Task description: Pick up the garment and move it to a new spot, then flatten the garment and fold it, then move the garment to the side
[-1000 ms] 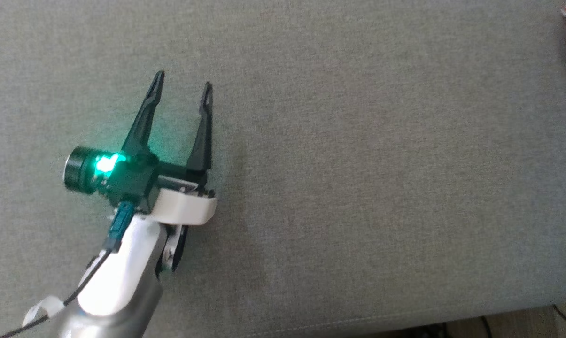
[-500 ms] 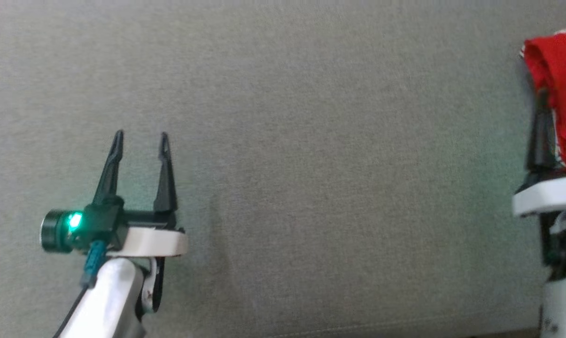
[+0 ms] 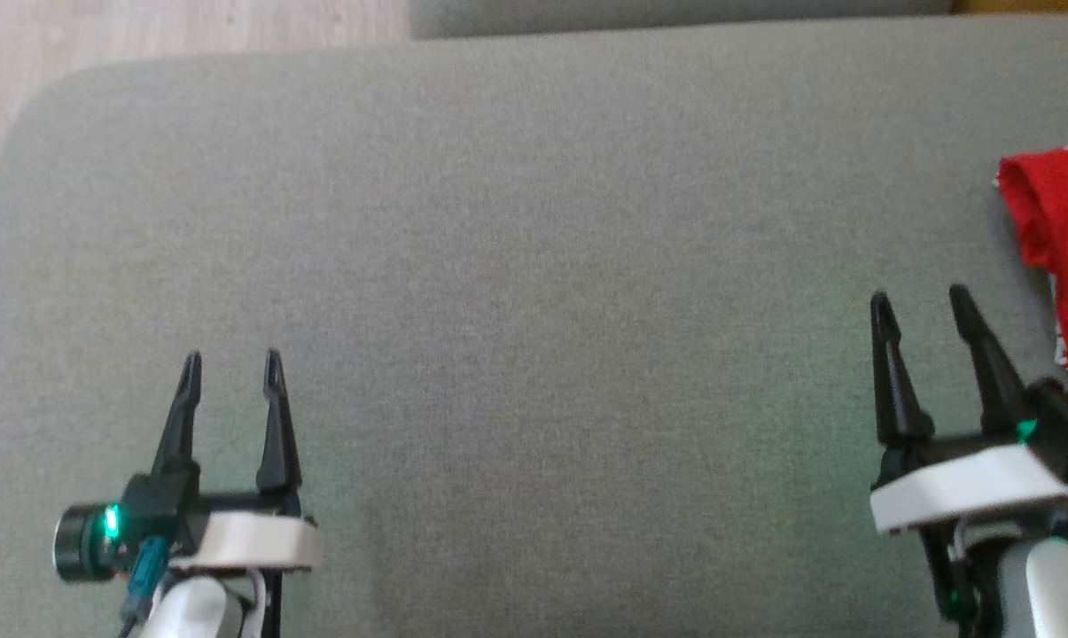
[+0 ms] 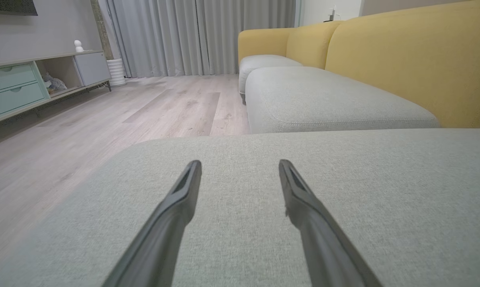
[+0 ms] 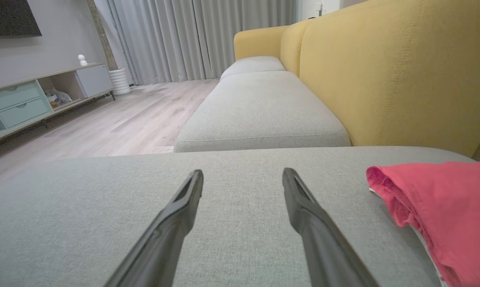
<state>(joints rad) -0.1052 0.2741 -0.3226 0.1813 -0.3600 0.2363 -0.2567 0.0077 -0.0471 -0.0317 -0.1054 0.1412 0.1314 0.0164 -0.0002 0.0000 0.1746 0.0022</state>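
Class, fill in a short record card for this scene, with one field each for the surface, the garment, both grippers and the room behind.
surface: grey cushion, with a yellow backrest behind it
garment: red, lying on the cushion to the right of the right gripper, not gripped
left gripper: open, holding nothing, over the cushion
right gripper: open, holding nothing, beside the garment
room: wooden floor, grey curtains, low cabinet

Two tools, left tool (image 3: 231, 354) and right tool (image 3: 917, 293), one red garment (image 3: 1061, 230), three grey cushions (image 5: 259, 107), one cabinet (image 5: 20, 103).
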